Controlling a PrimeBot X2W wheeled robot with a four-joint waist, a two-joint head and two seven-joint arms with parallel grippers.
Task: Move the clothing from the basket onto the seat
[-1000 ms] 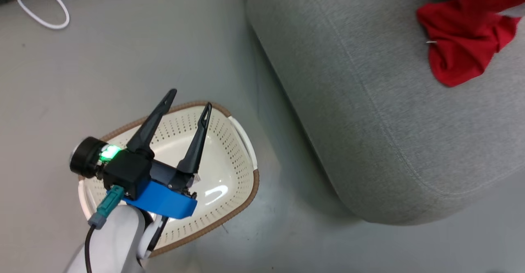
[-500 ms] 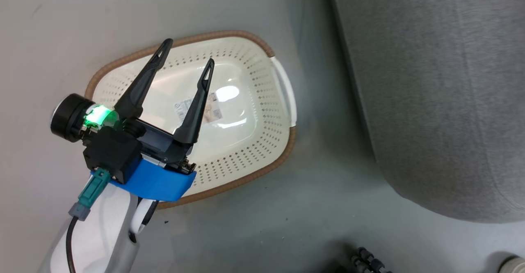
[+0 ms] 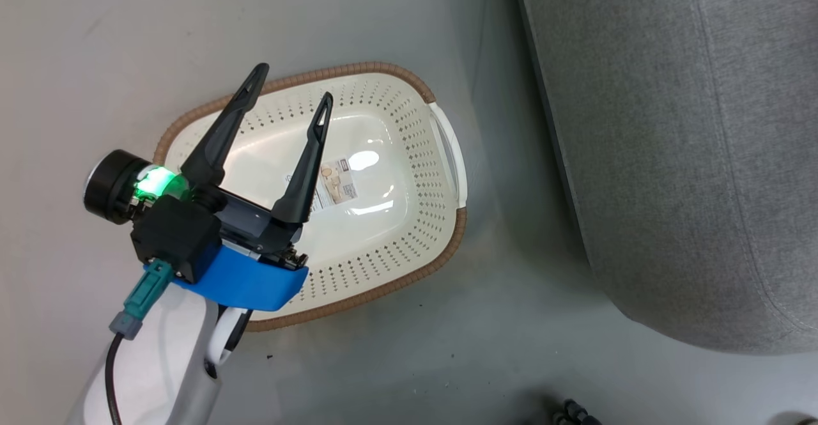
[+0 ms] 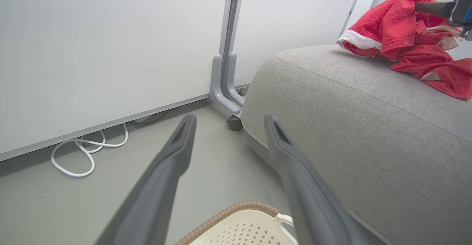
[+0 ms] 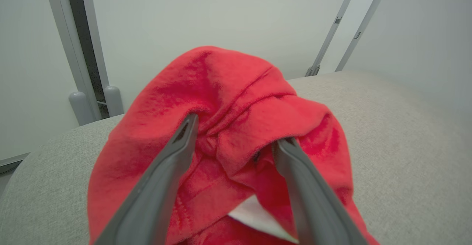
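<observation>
The left gripper (image 3: pixel 293 86) is still being held spread above the empty basket (image 3: pixel 418 156), which is standing on the floor (image 3: pixel 383 16) just beside the seat's (image 3: pixel 671 156) edge. The head camera and both grippers have been shifted. The clothing (image 5: pixel 228 75) is lying heaped on the seat, with the spread fingers of the right gripper (image 5: pixel 236 130) being pressed into it.

Basket (image 3: pixel 432 230) is sitting on the floor (image 3: pixel 108 48) just left of the seat (image 3: pixel 671 156), left gripper (image 3: pixel 294 82) hanging over its near-left part, and the clothing (image 4: pixel 402 27) is lying up on the seat's far end.
</observation>
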